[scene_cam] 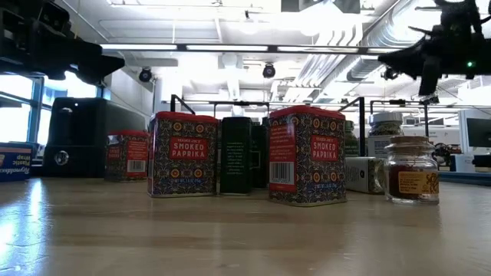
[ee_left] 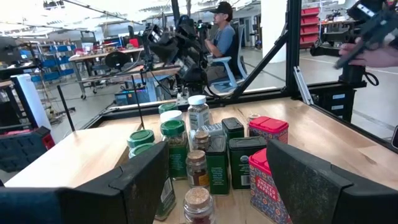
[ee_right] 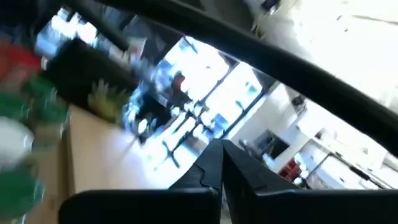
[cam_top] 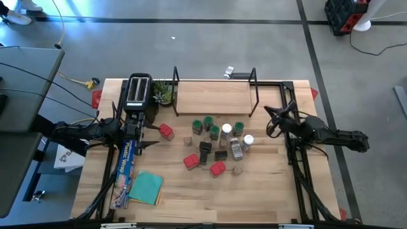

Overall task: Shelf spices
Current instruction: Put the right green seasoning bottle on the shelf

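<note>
Labels we can read: "Trader Joe's Smoked Paprika" on two red tins [scene_cam: 182,155] among the spices [cam_top: 219,143] clustered mid-worktop [cam_top: 267,191], before the empty shelf [cam_top: 213,95] at its far edge. Left hand [cam_top: 152,130] gapes wide, holding nothing; right hand [cam_top: 270,121] pressed together, empty

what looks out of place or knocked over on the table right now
Nothing looks spilled or damaged. The spices stand loosely clustered mid-table, except one glass jar lying on its side, none yet on the shelf, whose board is bare. One red tin sits apart from the cluster, nearer the toaster.
</note>
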